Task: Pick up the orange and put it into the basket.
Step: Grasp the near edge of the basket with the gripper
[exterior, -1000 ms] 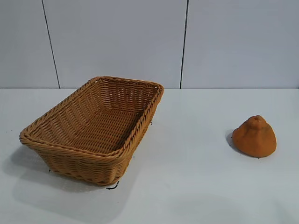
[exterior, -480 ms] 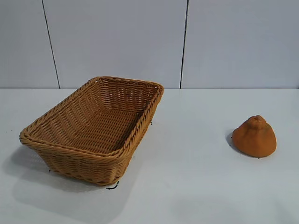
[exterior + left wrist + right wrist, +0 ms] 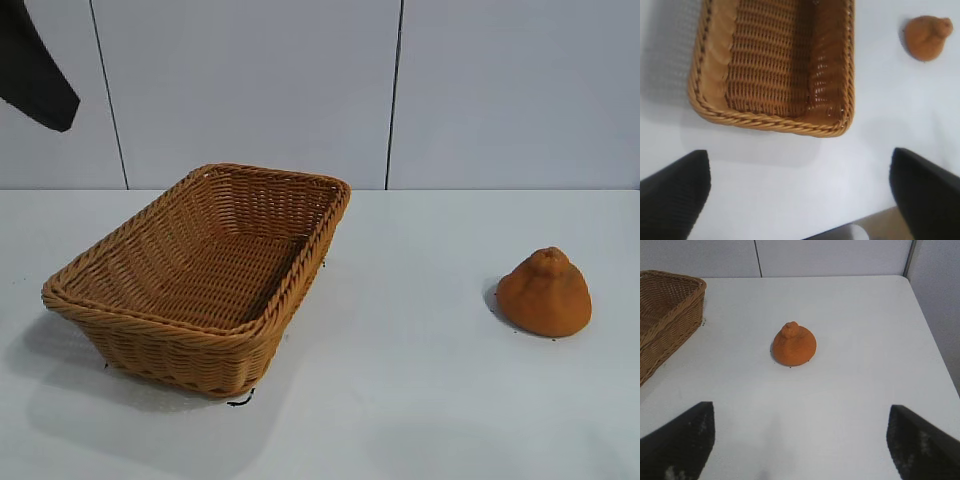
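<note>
Approach step only: your right gripper [image 3: 800, 440], fingers apart, faces the untouched orange [image 3: 794, 345] ahead between them; advance, then clamp, basket [image 3: 670, 315] next.

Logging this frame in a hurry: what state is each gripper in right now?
Left gripper: open, holding nothing, above the table near the basket.
Right gripper: open, holding nothing, short of the orange.
</note>
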Controlling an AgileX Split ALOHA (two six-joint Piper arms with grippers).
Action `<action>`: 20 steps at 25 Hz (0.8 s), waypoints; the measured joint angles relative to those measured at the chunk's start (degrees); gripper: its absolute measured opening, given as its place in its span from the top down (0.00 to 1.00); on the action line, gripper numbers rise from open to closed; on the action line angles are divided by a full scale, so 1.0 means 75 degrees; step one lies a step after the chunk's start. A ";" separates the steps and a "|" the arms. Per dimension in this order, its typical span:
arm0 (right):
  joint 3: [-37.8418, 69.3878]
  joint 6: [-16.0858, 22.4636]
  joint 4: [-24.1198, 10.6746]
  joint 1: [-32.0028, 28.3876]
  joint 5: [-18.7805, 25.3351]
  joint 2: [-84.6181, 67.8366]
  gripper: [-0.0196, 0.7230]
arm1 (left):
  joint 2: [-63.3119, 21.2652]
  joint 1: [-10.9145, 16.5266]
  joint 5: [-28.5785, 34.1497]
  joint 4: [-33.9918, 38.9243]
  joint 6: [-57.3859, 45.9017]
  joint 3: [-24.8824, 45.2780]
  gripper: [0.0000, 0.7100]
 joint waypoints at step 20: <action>0.0000 0.0000 0.0000 0.0000 0.0000 0.0000 0.11 | 0.3300 0.0000 0.0577 -0.0688 -0.5064 -0.1381 0.02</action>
